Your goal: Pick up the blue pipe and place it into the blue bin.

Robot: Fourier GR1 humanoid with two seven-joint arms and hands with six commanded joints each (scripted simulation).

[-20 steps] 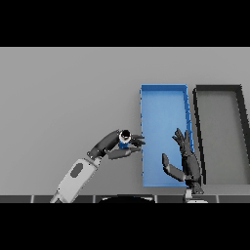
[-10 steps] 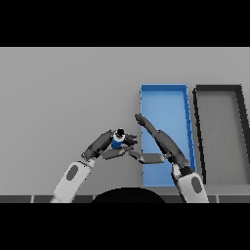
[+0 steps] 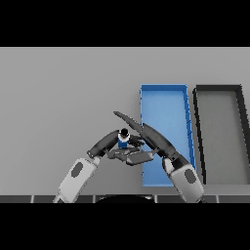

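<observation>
Nearest the lower edge, both arms rise from about 6 o'clock and meet just left of centre. The left hand comes in from 7 o'clock with its fingers curled round the blue pipe, which stands roughly upright in that grasp with its dark open end showing on top; it appears to be lifted off the grey table, though that cannot be told for certain. The right hand reaches across from 5 o'clock with fingers straight and spread apart, lying against or just beside the pipe and partly over the near left wall of the blue bin. The step in hand looks like a handover, or a two-handed carry towards the bin. To do it well, the left hand should keep its hold until the right has closed firmly round the pipe, then let go cleanly. The bin sits just beside the hands at 3 o'clock, so only a short move is needed; the pipe must clear the wall before release. Farther off at 3 o'clock, beyond the blue bin, stands a dark bin, to be avoided.
</observation>
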